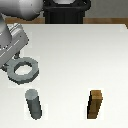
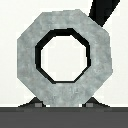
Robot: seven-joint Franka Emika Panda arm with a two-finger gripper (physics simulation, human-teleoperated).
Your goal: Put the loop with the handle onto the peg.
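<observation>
Hanging above the white table (image 1: 75,55), the loop with the handle (image 1: 24,69) is clamped by its tab in the gripper (image 1: 11,64), toward the exterior view's left. Near it stands the peg (image 1: 34,104), upright; the brown block (image 1: 95,104) stands well apart, rightward.

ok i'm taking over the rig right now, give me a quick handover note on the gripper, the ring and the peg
Gripper: shut on the flat gray metal ring with the stubby handle, held by the handle at the exterior view's left; the ring appears lifted off the white table.
Upright dark gray cylindrical peg: standing bare, nearer the camera than the ring.
Brown wooden block: to the exterior view's right of the peg, not involved.
Done: ring grasped.
Left: carry the ring over the peg, line up the hole, lower, release.
</observation>
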